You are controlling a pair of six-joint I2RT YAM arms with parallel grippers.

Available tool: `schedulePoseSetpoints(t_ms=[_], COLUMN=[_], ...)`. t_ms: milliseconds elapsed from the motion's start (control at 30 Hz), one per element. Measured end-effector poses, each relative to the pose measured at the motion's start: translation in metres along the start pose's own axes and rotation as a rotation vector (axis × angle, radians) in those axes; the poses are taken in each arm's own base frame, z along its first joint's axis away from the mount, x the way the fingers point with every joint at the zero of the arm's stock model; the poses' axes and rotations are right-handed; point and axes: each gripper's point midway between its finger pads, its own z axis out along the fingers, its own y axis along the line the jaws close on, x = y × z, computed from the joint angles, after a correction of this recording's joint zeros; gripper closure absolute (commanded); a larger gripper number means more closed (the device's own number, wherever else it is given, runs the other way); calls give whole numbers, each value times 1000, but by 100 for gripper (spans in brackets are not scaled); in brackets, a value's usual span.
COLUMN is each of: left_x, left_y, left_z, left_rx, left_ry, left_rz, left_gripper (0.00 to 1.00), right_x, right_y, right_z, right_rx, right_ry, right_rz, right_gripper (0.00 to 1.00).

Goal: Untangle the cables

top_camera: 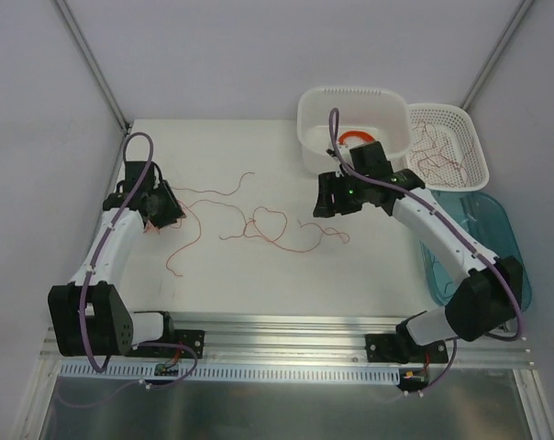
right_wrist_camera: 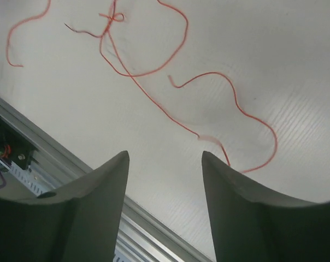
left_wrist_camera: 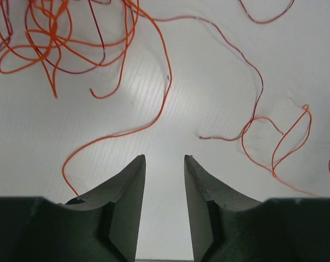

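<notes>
Looking from above, I see the cables (top_camera: 263, 223) lying loose on the white table (top_camera: 222, 275). They spread in thin red and orange curls between my two arms.

My left gripper (left_wrist_camera: 164, 159) is at the left end of these strands. Its jaws stand apart with a narrow gap, and nothing is between them. In the left wrist view a dense orange tangle (left_wrist_camera: 56, 38) lies ahead of the fingers, at the upper left. One long orange strand comes down from it and reaches the shoulder of the finger on the left of that view; I cannot tell if it touches. More thin loops, dark red and orange, lie to the right, apart from the fingers.

My right gripper (right_wrist_camera: 165, 156) is over the right end of the strands, just in front of the white tub (top_camera: 314, 115). Its jaws are wide apart and hold nothing. In the right wrist view a small knot (right_wrist_camera: 111, 17) lies far ahead. A single red strand runs from it toward me and disappears at the edge of the finger on the right of that view, not between the jaws. The aluminium rail (right_wrist_camera: 45, 142) shows at the lower left there.

Inside the tub lies an orange ring coil (top_camera: 355, 137). Beside the tub is a lattice basket (top_camera: 479, 147) with thin red wires (top_camera: 437, 151) in it, and near it a blue tray (top_camera: 497, 229).
</notes>
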Motion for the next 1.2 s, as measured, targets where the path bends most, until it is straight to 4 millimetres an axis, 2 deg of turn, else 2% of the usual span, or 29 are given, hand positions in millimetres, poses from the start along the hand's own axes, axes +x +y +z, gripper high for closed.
schedulePoseSetpoints(t_ms=[100,233,367,433,667,933,1033,1200], left_x=[23,53,82,91,96,100,104,109], left_y=[-2,-6,-5,-2,0,3,5,9], left_z=[-4,-7,-6,-6,-18,-24,-23,-21], left_rx=[25,55,76,77,117,136,137,133], left_ry=[27,67,122,137,96,65,69,77], left_rz=[23,63,86,89,105,119,131,140], left_gripper=[57,49,40,35,16,14,14,14], right_x=[18,31,32,31,52,68,69,65], right_y=[1,15,29,35,61,93,100,105], right_z=[22,39,62,77,128,175,186,200], right_rx=[18,-11,-66,-97,-175,-207,-197,-171], right_ry=[81,132,172,190,281,318,315,298], right_rz=[-37,-151,-264,-317,-502,-664,-714,-771], right_gripper=[30,20,14,11,10,8,3,2])
